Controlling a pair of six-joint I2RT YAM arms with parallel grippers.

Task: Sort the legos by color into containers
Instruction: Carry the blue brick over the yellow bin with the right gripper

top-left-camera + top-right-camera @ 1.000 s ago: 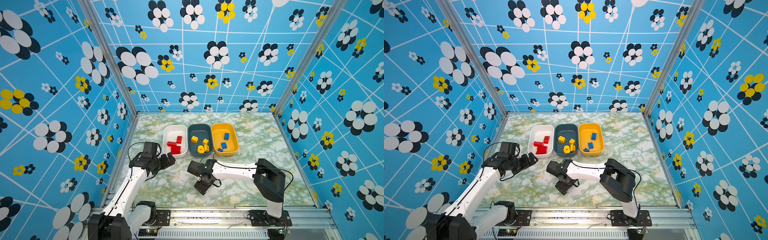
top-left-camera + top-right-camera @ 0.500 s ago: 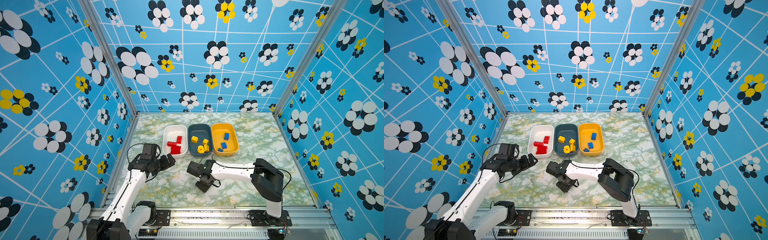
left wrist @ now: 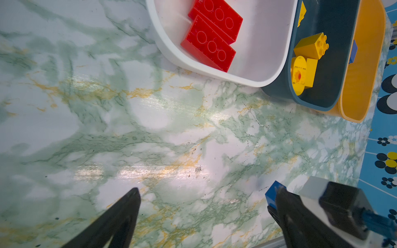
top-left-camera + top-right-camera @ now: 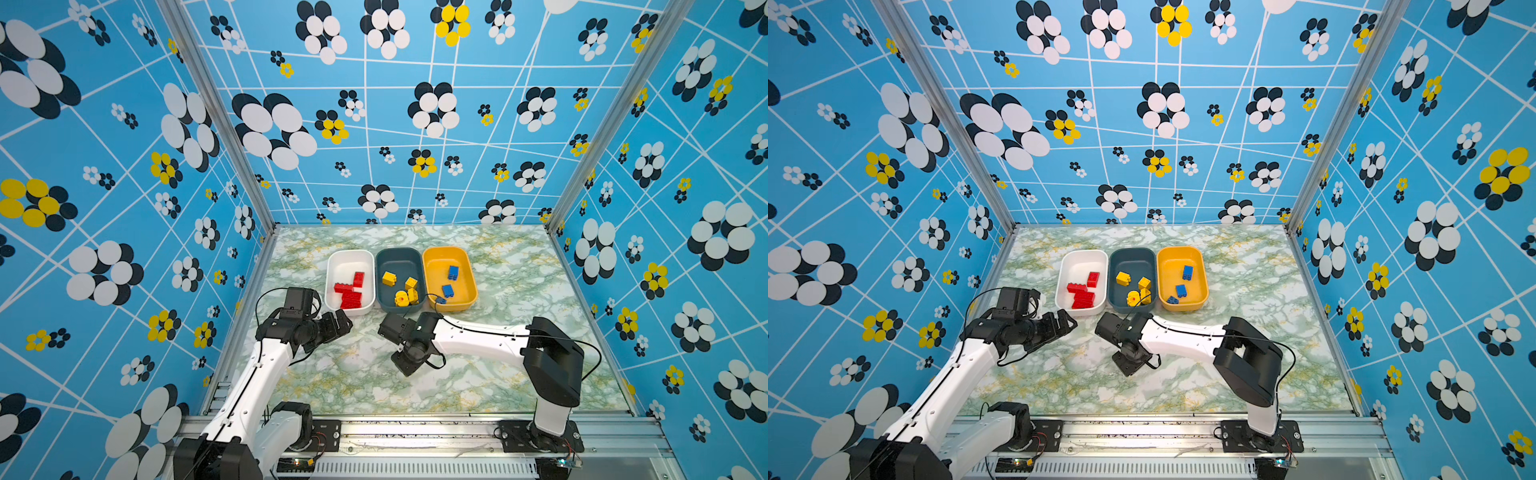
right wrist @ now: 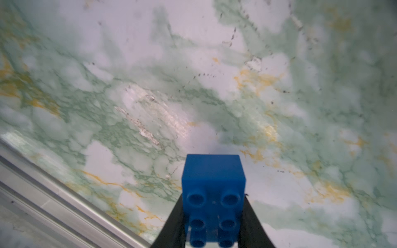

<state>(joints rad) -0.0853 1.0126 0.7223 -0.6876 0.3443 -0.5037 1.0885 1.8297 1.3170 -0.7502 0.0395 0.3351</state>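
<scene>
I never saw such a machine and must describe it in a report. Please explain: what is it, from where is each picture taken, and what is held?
It is a robot: a left arm and a right arm at a marbled table. Both top views look from above; each wrist view looks out from one arm's wrist. Three tubs hold bricks: white tub red bricks, teal tub yellow bricks, orange tub blue bricks. The right fingers grip a blue brick; the left fingers are open, empty.

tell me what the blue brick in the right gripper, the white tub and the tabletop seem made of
Blue brick: apparently hard moulded plastic, smooth slight sheen, crisp edges, hollow round sockets. White tub: probably plastic, satin, thin rounded rim. Tabletop: marble print, likely a glossy film; streaky glare, scuffs.
</scene>
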